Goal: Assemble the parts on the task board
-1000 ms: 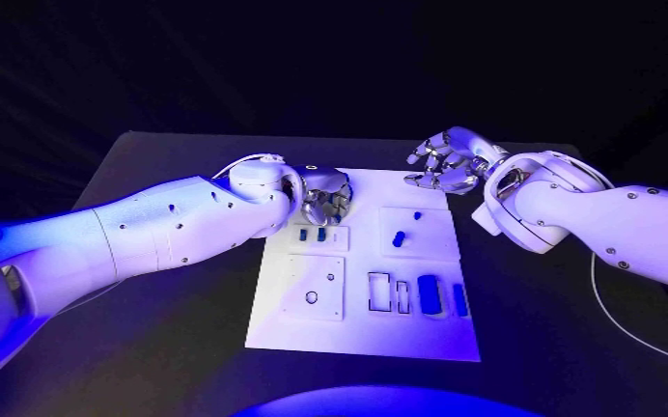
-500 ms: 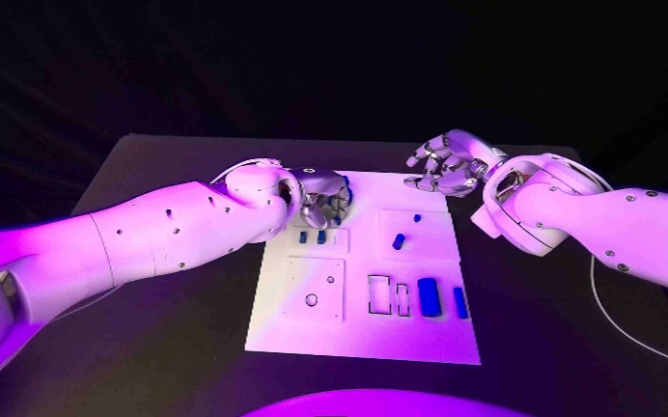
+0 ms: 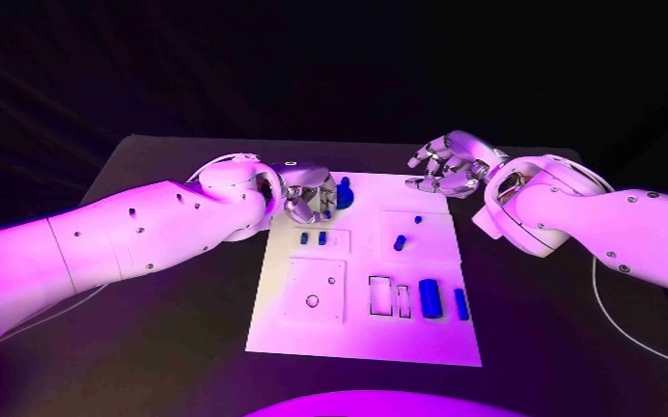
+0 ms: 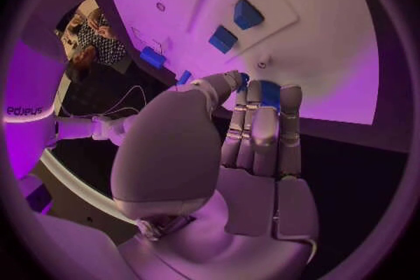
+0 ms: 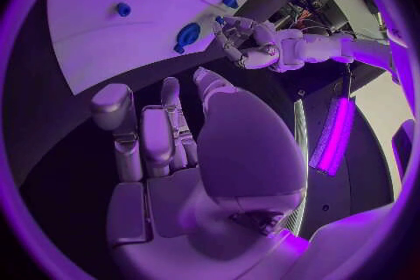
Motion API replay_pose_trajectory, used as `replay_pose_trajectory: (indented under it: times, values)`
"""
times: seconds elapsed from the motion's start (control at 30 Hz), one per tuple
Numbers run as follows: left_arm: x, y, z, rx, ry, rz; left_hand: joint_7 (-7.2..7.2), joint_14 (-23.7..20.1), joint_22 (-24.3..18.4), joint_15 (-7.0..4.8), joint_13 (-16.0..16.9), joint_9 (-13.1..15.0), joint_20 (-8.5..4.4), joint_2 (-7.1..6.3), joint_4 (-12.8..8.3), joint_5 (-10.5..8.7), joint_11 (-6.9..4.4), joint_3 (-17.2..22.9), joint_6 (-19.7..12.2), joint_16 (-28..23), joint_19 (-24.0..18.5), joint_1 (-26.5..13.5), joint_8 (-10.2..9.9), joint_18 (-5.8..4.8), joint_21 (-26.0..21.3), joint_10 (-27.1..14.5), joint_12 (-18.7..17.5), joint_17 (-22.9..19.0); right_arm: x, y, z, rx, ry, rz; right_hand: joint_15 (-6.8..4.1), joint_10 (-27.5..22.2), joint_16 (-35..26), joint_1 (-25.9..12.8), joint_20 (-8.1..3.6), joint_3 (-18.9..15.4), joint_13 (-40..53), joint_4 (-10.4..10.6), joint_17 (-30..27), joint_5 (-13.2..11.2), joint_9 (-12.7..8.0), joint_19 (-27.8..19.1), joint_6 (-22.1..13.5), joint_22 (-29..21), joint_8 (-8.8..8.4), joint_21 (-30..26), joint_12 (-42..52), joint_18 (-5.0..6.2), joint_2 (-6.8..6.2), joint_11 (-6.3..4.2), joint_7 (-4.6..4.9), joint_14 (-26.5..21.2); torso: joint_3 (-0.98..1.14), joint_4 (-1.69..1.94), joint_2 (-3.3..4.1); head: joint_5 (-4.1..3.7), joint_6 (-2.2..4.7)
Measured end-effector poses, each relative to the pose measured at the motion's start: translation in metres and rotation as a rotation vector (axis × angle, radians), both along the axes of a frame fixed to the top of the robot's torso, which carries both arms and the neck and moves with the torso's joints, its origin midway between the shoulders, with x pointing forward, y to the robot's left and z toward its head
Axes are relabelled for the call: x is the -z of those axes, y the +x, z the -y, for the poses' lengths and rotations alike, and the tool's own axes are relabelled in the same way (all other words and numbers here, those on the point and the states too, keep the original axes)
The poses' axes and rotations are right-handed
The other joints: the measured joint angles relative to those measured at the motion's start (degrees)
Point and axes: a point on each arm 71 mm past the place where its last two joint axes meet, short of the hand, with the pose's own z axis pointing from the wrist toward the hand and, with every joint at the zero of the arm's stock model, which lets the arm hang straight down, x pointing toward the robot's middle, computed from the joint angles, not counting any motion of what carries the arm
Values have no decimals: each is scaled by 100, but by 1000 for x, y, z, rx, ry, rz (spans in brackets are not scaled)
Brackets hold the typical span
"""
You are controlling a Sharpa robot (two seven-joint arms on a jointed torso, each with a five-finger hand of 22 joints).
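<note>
- At the near end of the white task board (image 3: pixel 365 325), two upright blue blocks (image 3: pixel 429 298) stand beside an outlined slot, and two round holes show in the square plate to their left.
- At mid-board, a pair of small blue parts (image 3: pixel 314 238) sits in a recessed plate, with a blue peg (image 3: pixel 399 240) and a smaller blue piece on the neighbouring plate toward the right arm.
- At the far left corner of the board, the left hand (image 3: pixel 309 197) now holds a blue part (image 3: pixel 343 193) pinched between thumb and fingertips, the piece standing clear above the board; half a second ago the same hand was bent low over the board near the pair of small parts, with no blue piece showing above it.
- The left wrist view confirms the hold: the part sits at the fingertips (image 4: pixel 262 99), the other fingers straight alongside it.
- The lift suggests a pick is done and a placement comes next; which socket it is meant for cannot be told.
- At the far right corner, the right hand (image 3: pixel 448 163) hovers where it was, fingers loosely curled and apart, holding nothing.
- Nothing stands between the held part and the board; the black table (image 3: pixel 167 340) surrounds it.
</note>
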Motion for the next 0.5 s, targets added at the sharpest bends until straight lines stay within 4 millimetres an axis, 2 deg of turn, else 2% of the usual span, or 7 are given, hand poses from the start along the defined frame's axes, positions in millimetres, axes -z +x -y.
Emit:
replay_pose_trajectory:
  times: [0.17,0.5]
  values:
    - [-1,1,-10,-21,-4,-4,0,0,3,0,0,0,0,-38,0,0,-19,0,0,0,0,-37,-28,0,0,18,-28,0,0,0,0,1,0,0,0,7,0,0,0,0,0,0,0,0,0,0,0,0,0,0,0,1,0,7,0,0,-1,-1,2,16,6]
    - [0,5,-18,-47,1,-16,8,0,11,0,0,0,0,-15,0,0,-31,0,28,0,0,-60,-33,0,0,31,-28,-2,0,0,1,2,-1,-1,0,7,0,0,0,32,-13,-1,0,0,0,0,0,-5,22,0,0,0,0,8,0,0,-4,-12,9,42,4]
